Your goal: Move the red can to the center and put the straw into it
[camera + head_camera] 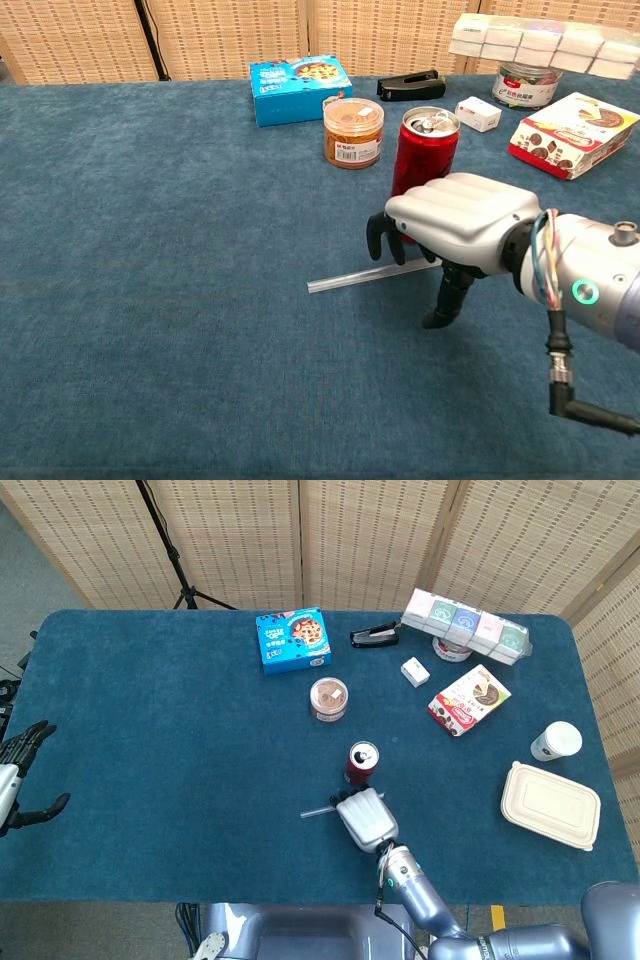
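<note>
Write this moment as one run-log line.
phase: reaching straw | right hand: over straw, no grip | red can: upright | left hand: idle

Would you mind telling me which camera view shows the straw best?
The chest view: the straw lies large on the cloth, its right end hidden under the right robot hand. The head view shows only a tiny sliver beside that hand.

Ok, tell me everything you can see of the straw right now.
The straw is a thin, pale, translucent tube, plastic by the look of it, lying flat on the blue table just in front of the red can. It runs slightly uphill to the right in the chest view. Its left end is free; its right end disappears under the right hand, whose fingers curl over it. They do not grip it.
</note>
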